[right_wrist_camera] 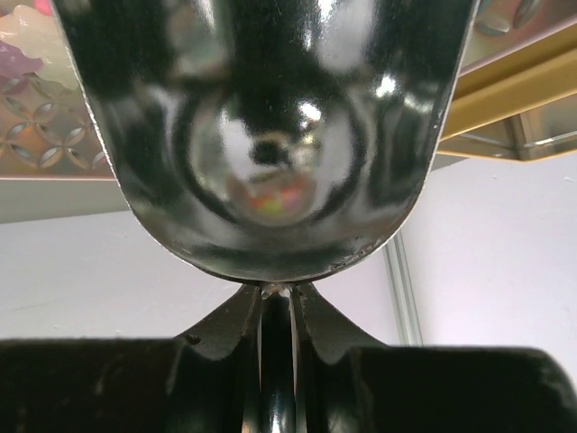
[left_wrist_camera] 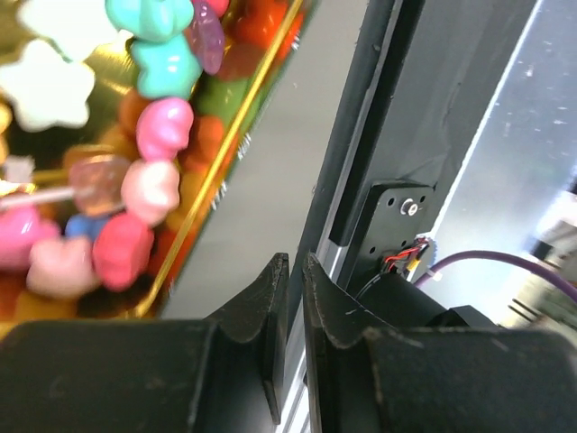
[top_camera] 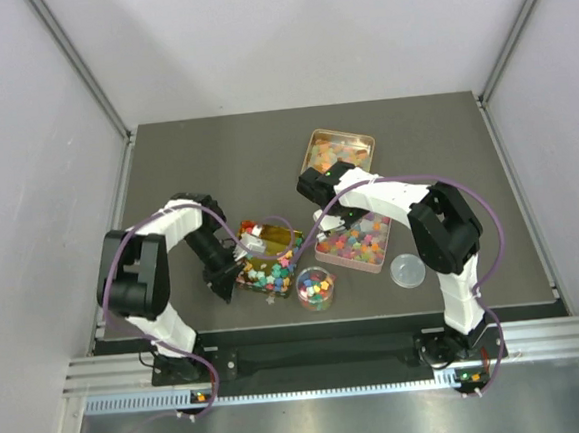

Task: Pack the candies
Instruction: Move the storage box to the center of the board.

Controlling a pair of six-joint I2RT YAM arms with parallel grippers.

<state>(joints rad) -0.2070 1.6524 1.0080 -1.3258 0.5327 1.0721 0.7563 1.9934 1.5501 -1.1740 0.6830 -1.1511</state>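
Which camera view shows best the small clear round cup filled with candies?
The top external view: the small clear round cup appears whole and unobstructed, colourful candies inside. Neither wrist view shows it at all.

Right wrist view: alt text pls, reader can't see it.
A shiny metal scoop, clamped by its handle in the right gripper, fills most of the frame. Behind it are an embossed tin wall at upper left, a gold tin rim at upper right, and a pale surface below.
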